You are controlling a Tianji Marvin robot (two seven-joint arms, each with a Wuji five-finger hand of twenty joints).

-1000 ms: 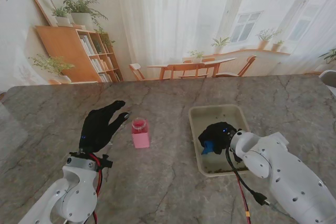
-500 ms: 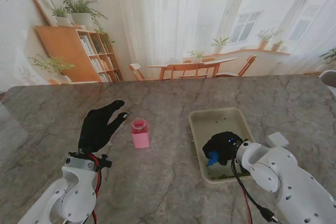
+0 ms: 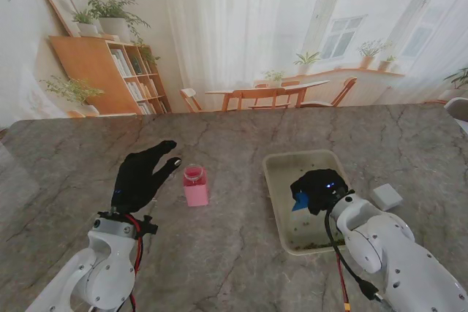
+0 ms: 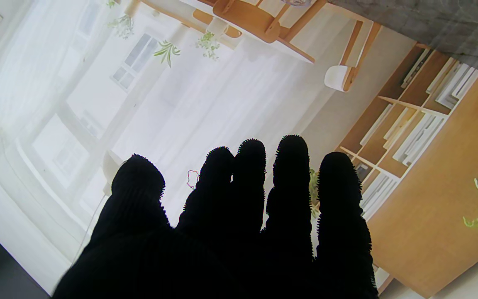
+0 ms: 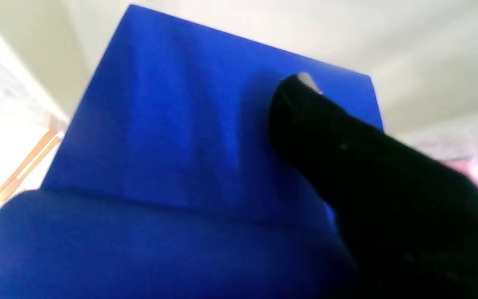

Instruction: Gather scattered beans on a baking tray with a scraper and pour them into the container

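While the beans are lying at the tray's near end, the right hand is gripping the blue scraper over its middle. Left of it, a pink container is standing beside the left hand, hovering flat, fingers spread, empty.

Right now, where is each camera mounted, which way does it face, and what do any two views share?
Stand view: above the shoulders, looking down at the grey marble table; shows both arms, open left hand, right hand over the beige baking tray.
Left wrist: along its black fingers toward the backdrop.
Right wrist: a finger on the blue plastic scraper.
Shared: scraper.
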